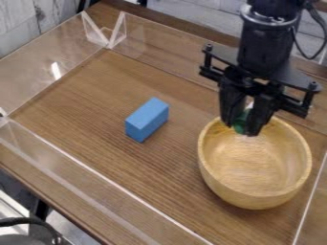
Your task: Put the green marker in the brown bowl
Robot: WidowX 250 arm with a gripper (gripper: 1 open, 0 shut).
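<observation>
My gripper [250, 125] hangs over the far rim of the brown bowl [225, 176], its black fingers pointing down and shut on the green marker [240, 124]. Only a small green tip of the marker shows between the fingers; the barrel is hidden by them. The marker's tip sits just above the bowl's inside, near its back edge. The bowl is a wide light-brown wooden one at the right front of the table, with nothing lying in it.
A blue rectangular block [145, 119] lies on the wooden table left of the bowl. Clear plastic walls [57, 57] fence the table on the left, back and front. A clear triangular stand [102, 32] sits at the back left.
</observation>
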